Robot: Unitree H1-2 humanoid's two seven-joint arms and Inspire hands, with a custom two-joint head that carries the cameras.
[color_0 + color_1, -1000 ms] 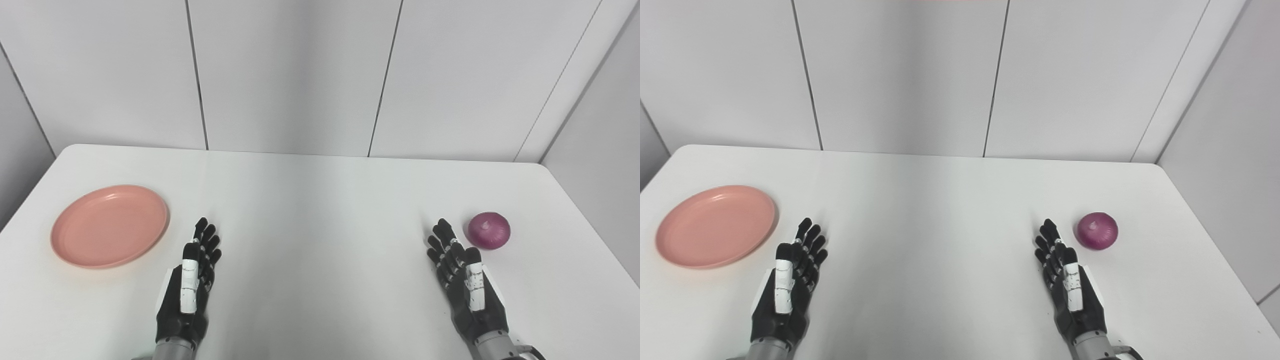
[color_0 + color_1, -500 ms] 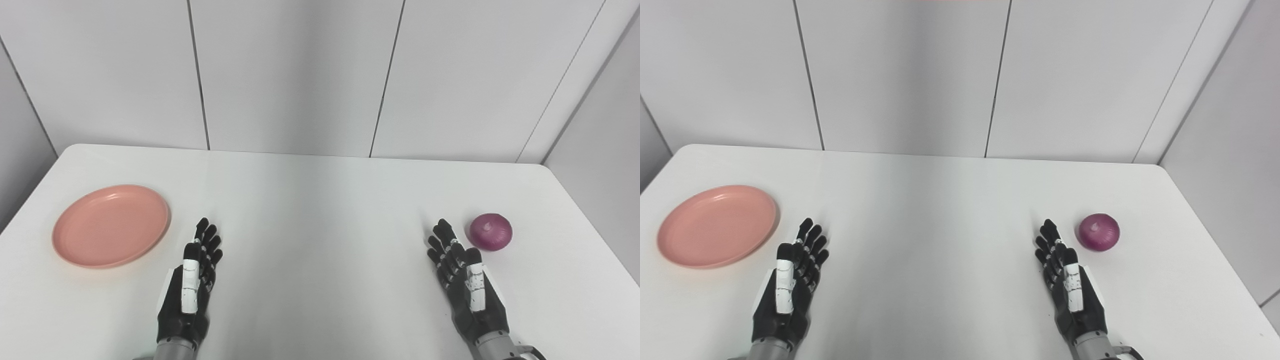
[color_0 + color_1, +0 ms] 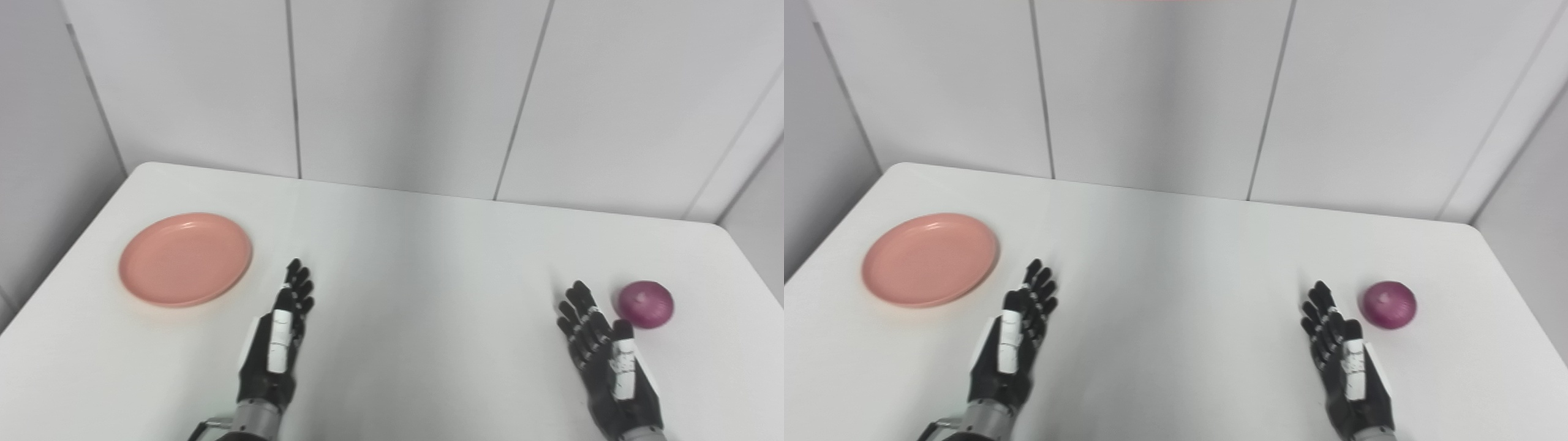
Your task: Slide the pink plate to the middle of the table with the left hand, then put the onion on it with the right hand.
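Both hands lie low over the white table (image 3: 416,257), fingers stretched forward and a little apart, holding nothing. Whether the palms actually rest on the surface or hang just above it is hard to tell from these views. The left hand (image 3: 275,343) comes in from the lower left, its dark fingers pointing away from the robot, with a white strip along the thumb. The pink plate (image 3: 185,258) sits ahead of this hand and off to its left, near it but clearly apart from the fingertips, flat on the table and bare. The right hand (image 3: 606,358) comes in from the lower right in the same spread pose. The onion (image 3: 645,304), round and purple, rests just beside this hand's fingertips, ahead and to its right, with a narrow gap between them. Grey wall panels (image 3: 398,92) stand beyond the table's far edge.
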